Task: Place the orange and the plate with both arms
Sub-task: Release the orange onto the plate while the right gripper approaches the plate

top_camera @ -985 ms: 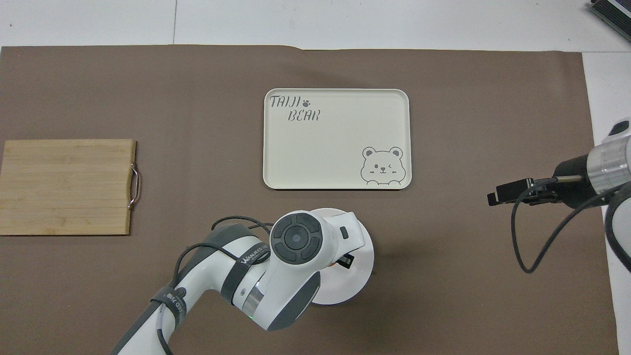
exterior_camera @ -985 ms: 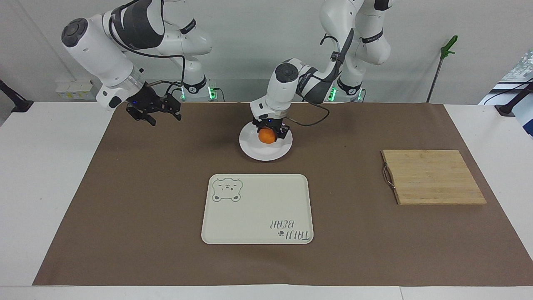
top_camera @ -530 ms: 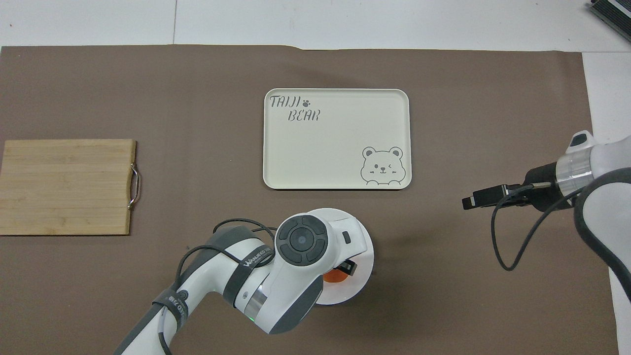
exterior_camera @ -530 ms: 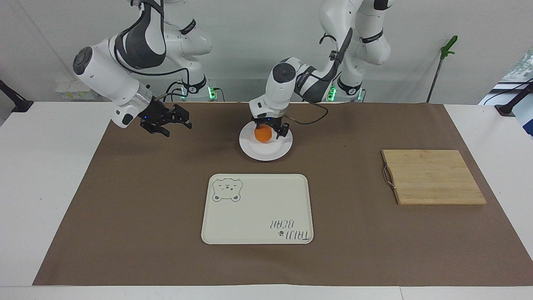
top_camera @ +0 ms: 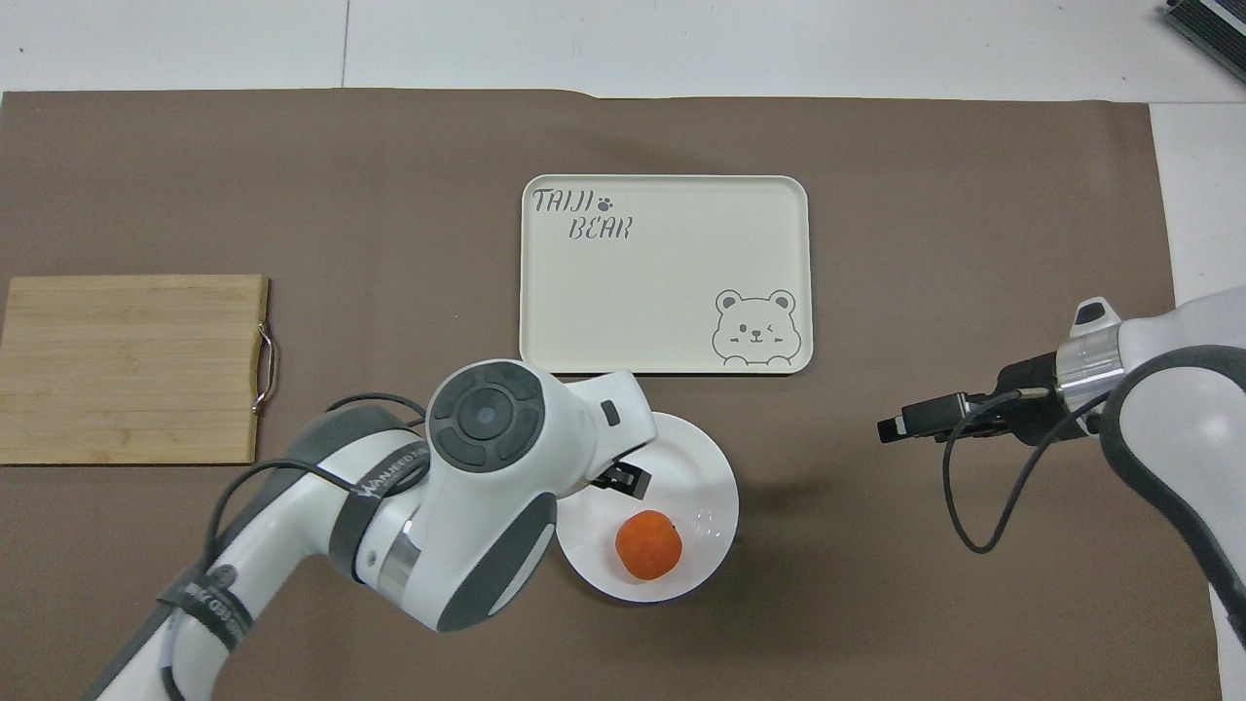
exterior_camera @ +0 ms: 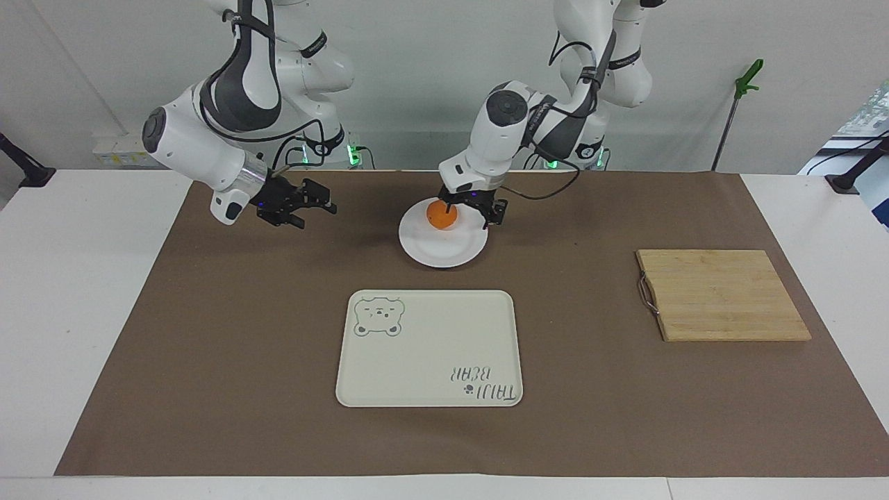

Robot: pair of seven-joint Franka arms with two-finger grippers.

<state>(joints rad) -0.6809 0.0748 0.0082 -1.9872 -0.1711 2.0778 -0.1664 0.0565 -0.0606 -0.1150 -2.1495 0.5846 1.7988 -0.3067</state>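
The orange [exterior_camera: 442, 214] [top_camera: 648, 545] rests free on the white plate [exterior_camera: 444, 255] [top_camera: 706, 472], on the part of it nearer to the robots. My left gripper [exterior_camera: 474, 210] is open and empty, raised just over the plate's rim beside the orange, toward the left arm's end. In the overhead view the left arm covers most of that gripper [top_camera: 623, 478]. My right gripper [exterior_camera: 316, 210] [top_camera: 891, 428] is open and empty, in the air over the brown mat, beside the plate toward the right arm's end.
A cream rectangular tray with a bear drawing [exterior_camera: 430, 347] [top_camera: 662, 282] lies farther from the robots than the plate. A bamboo cutting board with a metal handle [exterior_camera: 719, 295] [top_camera: 127, 365] lies toward the left arm's end. A brown mat [exterior_camera: 243, 333] covers the table.
My left gripper has let go of the orange, lifted and moved off it toward the left arm's end. My right gripper has come lower and closer to the plate.
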